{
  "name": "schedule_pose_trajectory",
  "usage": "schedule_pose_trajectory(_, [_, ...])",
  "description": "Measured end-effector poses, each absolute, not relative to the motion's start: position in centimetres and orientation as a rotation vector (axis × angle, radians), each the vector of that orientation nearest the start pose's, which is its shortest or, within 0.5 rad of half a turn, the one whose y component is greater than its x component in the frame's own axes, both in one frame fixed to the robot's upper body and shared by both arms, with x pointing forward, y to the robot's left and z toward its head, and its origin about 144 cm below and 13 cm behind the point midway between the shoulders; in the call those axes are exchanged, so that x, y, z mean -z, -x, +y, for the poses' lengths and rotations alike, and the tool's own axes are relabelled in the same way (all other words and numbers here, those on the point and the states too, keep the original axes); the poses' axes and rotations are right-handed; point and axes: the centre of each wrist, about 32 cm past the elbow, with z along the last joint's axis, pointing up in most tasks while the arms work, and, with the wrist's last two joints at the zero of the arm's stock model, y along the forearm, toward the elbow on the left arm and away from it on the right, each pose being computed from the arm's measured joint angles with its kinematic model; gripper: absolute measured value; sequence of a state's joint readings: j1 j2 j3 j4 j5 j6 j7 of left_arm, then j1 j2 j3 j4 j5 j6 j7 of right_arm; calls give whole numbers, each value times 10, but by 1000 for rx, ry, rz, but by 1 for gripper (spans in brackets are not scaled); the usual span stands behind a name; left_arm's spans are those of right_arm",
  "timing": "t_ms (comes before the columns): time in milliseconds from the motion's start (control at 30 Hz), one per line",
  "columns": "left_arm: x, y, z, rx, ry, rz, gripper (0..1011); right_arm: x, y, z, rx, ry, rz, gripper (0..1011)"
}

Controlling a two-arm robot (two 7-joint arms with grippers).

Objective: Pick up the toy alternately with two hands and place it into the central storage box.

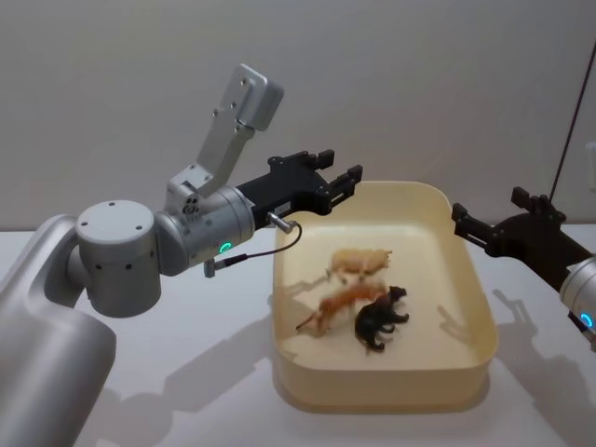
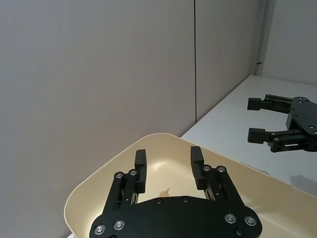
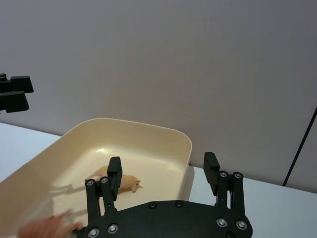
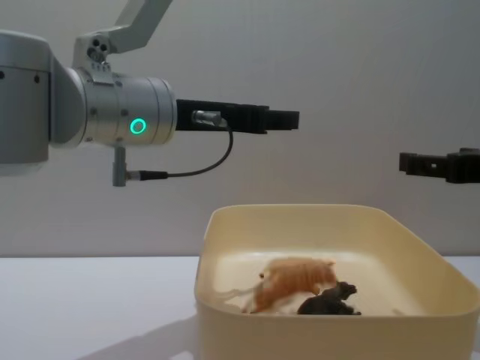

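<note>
Cream storage box on the table — three toy animals lying inside, tan, orange, black.

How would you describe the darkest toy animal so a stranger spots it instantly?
Find the cream-yellow storage box on the white table. Three toy animals lie inside; the black animal lies nearest the robot, touching the orange-brown one. It alone is black.

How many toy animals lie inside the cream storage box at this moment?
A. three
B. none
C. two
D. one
A: inside the storage box, the head view shows a pale toy, an orange-brown toy and a black toy, while the left hand and right hand are open and empty above it.
</note>
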State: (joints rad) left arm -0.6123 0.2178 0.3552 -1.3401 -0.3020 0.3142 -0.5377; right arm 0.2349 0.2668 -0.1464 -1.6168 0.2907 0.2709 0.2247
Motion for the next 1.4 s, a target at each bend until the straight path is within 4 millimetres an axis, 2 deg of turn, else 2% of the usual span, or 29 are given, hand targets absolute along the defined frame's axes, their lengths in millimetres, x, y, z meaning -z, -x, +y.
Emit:
schedule_pose_trajectory(100, [-1292, -599, 199, -757, -84, -35, 595, -1235, -514, -256, 1191, 31, 19, 1001])
schedule_pose_trajectory(200, [-1292, -599, 198, -754, -83, -38, 654, -1235, -514, -256, 1191, 31, 19, 1001])
schedule_pose_trajectory(333, [-1291, -600, 197, -750, -80, -41, 813, -1235, -514, -256, 1191, 31, 19, 1001])
schedule_pose_trajectory(367, [-1291, -600, 197, -750, -80, -41, 813, -1235, -514, -256, 1191, 31, 19, 1001])
schedule_pose_trajectory(567, [-1291, -601, 197, -746, -78, -44, 990, -1235, -514, -256, 1191, 31, 19, 1001])
schedule_pose_trajectory(1400, [-1290, -602, 196, -742, -77, -47, 1001, -1235, -514, -256, 1191, 31, 19, 1001])
